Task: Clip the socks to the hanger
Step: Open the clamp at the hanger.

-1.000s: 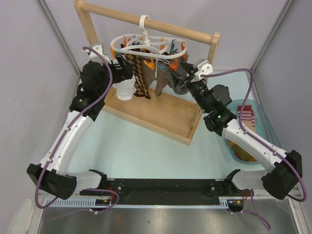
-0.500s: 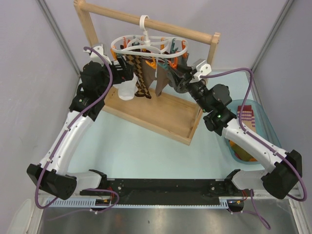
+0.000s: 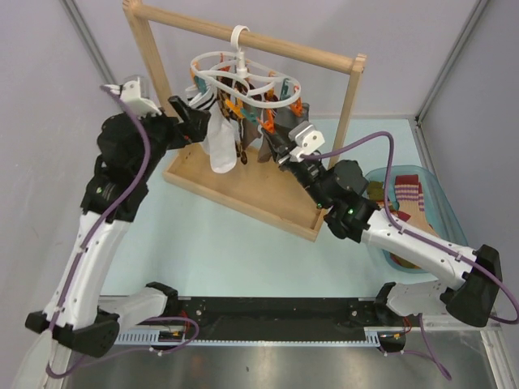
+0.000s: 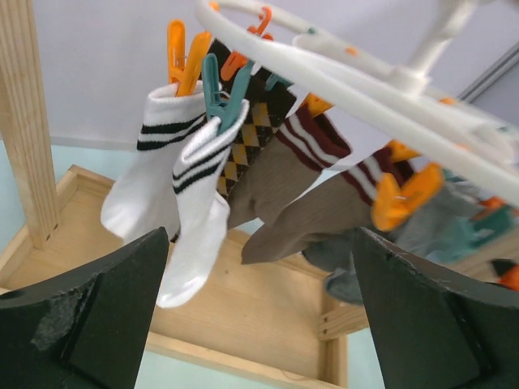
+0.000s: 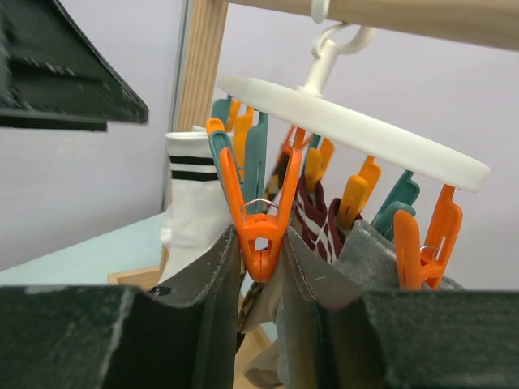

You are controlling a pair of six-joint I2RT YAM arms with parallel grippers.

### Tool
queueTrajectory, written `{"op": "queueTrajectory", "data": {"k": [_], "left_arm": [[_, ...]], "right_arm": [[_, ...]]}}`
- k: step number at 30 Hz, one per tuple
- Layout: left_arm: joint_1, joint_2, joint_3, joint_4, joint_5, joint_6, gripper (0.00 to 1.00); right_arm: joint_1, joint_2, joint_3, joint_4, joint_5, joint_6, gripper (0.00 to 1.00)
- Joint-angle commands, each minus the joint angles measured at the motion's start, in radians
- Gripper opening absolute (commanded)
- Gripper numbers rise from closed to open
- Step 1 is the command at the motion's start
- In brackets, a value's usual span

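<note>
White plastic looped-ring hanger (image 5: 349, 128) with orange and teal clips hangs by its hook from the wooden rack's top bar (image 3: 268, 44), far centre, above the wooden tray base (image 3: 268, 194). Clipped on are white socks with dark stripes (image 4: 190, 227), a brown argyle sock (image 4: 243, 144) and brown socks (image 4: 284, 174). Translucent blue tub (image 3: 403, 169) on the right holds a red-white striped sock (image 3: 408, 194) and others. Socks hang cuff-up, long axis roughly vertical; the ring sits tilted. Right gripper (image 5: 261, 255) is clenched on an orange clip (image 5: 258, 227). Left gripper (image 4: 259, 243) is released, jaws wide, empty.
</note>
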Motion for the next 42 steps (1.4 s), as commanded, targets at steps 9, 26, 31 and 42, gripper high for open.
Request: {"op": "queueTrajectory", "data": {"k": [9, 26, 31, 42], "left_arm": [[-0.1, -0.111, 0.069, -0.022, 0.186, -0.219, 1.0], [-0.291, 0.051, 0.142, 0.01, 0.031, -0.231, 0.61], [-0.298, 0.07, 0.144, 0.023, 0.024, -0.234, 0.53], [-0.3, 0.099, 0.148, 0.027, -0.007, -0.213, 0.28]], "right_arm": [[0.155, 0.087, 0.065, 0.182, 0.235, -0.243, 0.05], [0.173, 0.164, 0.077, 0.275, 0.259, -0.309, 0.06], [0.175, 0.174, 0.077, 0.278, 0.255, -0.306, 0.06], [0.17, 0.158, 0.077, 0.224, 0.228, -0.267, 0.22]]}}
